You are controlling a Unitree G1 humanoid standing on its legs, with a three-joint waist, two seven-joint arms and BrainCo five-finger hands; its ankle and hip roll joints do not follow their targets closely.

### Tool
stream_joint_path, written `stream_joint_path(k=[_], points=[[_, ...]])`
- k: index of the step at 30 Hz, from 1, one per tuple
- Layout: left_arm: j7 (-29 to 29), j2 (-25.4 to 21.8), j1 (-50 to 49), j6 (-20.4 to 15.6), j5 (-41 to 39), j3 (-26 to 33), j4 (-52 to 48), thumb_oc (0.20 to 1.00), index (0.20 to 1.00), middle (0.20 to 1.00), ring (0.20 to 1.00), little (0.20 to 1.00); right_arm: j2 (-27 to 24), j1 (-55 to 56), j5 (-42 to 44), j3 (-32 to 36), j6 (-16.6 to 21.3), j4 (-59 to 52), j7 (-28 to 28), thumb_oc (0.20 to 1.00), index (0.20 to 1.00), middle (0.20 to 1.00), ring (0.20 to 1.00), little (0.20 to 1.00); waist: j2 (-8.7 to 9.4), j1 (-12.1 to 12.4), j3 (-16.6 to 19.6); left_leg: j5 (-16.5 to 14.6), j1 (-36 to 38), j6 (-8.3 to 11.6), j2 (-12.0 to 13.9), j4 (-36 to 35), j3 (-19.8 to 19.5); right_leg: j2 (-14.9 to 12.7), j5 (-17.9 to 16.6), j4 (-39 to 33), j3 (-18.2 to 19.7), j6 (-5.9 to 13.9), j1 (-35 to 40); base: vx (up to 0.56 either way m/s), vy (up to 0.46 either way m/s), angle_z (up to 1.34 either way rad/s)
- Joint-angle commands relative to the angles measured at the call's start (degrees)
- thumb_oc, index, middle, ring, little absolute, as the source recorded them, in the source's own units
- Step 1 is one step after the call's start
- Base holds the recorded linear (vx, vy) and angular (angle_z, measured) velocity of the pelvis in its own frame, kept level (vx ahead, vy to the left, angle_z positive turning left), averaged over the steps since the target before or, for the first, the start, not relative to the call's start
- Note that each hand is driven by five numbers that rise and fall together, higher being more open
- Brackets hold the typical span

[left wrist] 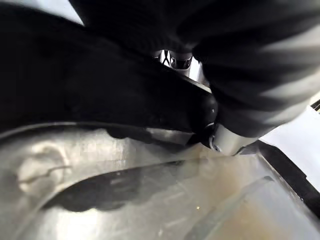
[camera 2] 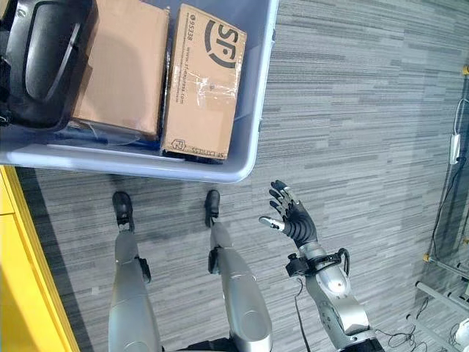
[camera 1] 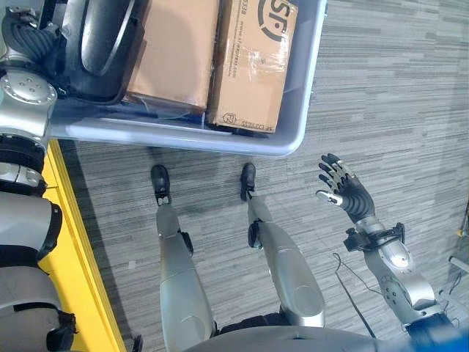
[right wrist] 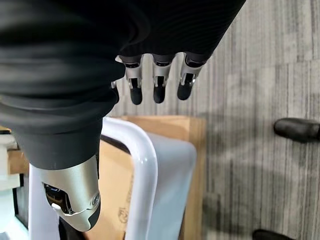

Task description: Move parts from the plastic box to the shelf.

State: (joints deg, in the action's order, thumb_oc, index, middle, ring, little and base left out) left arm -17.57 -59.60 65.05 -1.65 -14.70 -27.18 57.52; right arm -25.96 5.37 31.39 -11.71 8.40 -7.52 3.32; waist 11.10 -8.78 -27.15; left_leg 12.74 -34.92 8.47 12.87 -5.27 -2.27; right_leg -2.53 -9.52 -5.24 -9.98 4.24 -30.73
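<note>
A blue-grey plastic box [camera 1: 220,139] stands on the floor in front of me. Inside lie two brown cardboard boxes, one [camera 1: 253,66] against the right wall and one [camera 1: 176,51] beside it. A large black curved part [camera 1: 102,44] lies at the box's left end. My left hand [camera 1: 26,37] reaches into the box right by this black part, which hides its fingers. In the left wrist view the dark cover [left wrist: 260,75] sits against the black part [left wrist: 100,85]. My right hand [camera 1: 344,187] hangs open over the carpet, right of the box, holding nothing.
Grey striped carpet [camera 1: 396,95] spreads to the right of the box. A yellow surface [camera 1: 80,257] runs along the left side. Metal frame legs and cables [camera 2: 447,257] stand at the far right.
</note>
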Motion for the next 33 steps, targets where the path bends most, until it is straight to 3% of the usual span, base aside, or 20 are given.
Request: stream_joint_path(k=[1,9,16,33], points=[[-1.16,-5.33,-2.66,-0.49,1.95,3.97,2.60,0.200,0.200,0.200,0.200,0.200,-0.78,2.60,2.33,4.14,1.56,0.09,0.62,1.000,1.000,1.000,1.000,1.000,1.64,0.96,1.51,-7.39,7.81,-1.93,-0.86,0.48,1.64,-7.21,3.41,0.80,0.84,7.30,7.42,-0.02,0.009,-0.03],[-0.88,-1.27,-13.45,-2.19,0.81,11.52,-4.71,0.200,0.200,0.200,0.200,0.200,-0.50,2.80,0.68,4.18,1.01,0.98,0.61,1.000,1.000,1.000,1.000,1.000,-1.04,2.35,3.36,-7.90,11.76,-1.77,-1.51,0.27,1.55,-8.43,3.89,1.07,0.43,7.24,10.75,-0.01,0.001,0.01],[-0.95,4.87,-25.39,-6.49,-8.21,20.20,-17.15,0.200,0.200,0.200,0.200,0.200,0.49,3.54,-1.37,5.24,-0.02,2.21,-0.02,1.000,1.000,1.000,1.000,1.000,-3.39,3.47,5.34,-8.67,14.81,-1.82,-2.11,0.27,1.59,-9.06,4.26,0.65,0.24,7.14,13.61,0.01,0.013,0.06],[-0.01,21.16,-46.46,-11.30,-9.59,30.11,-45.03,0.200,0.200,0.200,0.200,0.200,2.57,4.15,-4.78,8.32,-2.53,4.72,-0.23,1.000,1.000,1.000,1.000,1.000,-7.07,4.68,11.42,-10.64,20.57,-2.57,-3.15,0.27,2.45,-10.20,5.74,0.55,1.23,6.60,18.04,0.02,0.006,-0.01]])
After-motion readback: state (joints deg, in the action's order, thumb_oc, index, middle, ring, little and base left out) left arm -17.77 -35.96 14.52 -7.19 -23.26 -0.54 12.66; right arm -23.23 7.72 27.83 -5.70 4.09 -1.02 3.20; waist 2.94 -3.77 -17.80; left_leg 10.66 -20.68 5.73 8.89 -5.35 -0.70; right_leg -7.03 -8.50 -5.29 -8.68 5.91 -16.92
